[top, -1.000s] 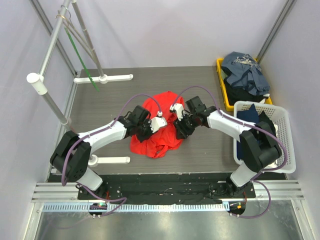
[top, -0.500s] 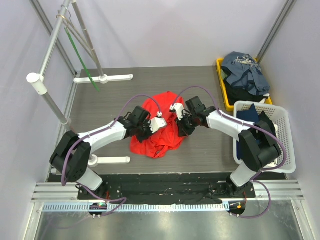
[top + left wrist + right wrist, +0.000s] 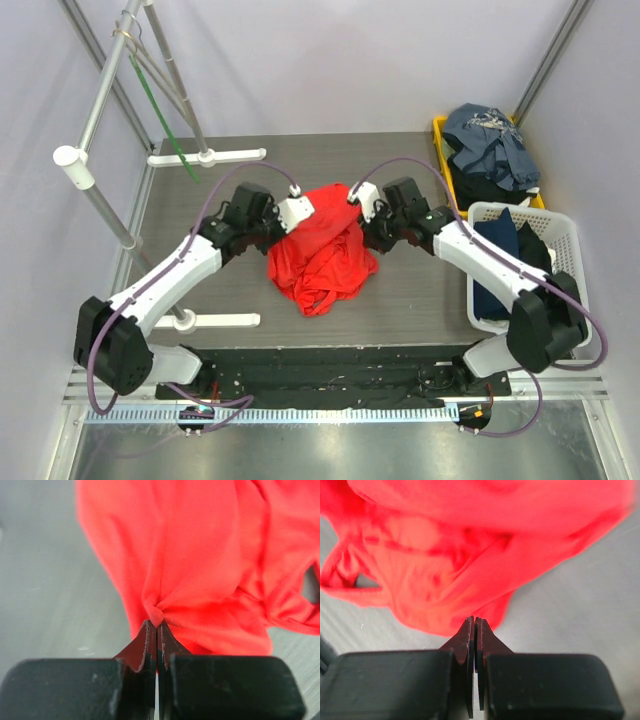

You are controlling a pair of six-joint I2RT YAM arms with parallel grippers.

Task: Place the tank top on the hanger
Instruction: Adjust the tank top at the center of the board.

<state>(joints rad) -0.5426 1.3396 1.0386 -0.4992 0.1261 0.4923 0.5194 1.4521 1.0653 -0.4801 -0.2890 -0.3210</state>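
Top external view: the tank top (image 3: 325,255) is bunched at the table (image 3: 420,300) centre, pinched by the closed left gripper (image 3: 287,220). The hanger (image 3: 165,125) hangs bare at ten o'clock, so the hanging itself is judged not yet begun.

You can't make out the hook of the hanger (image 3: 183,155) at eleven o'clock; the blurred tank top (image 3: 200,555) overruns both wrist views' twelve-o'clock edges.
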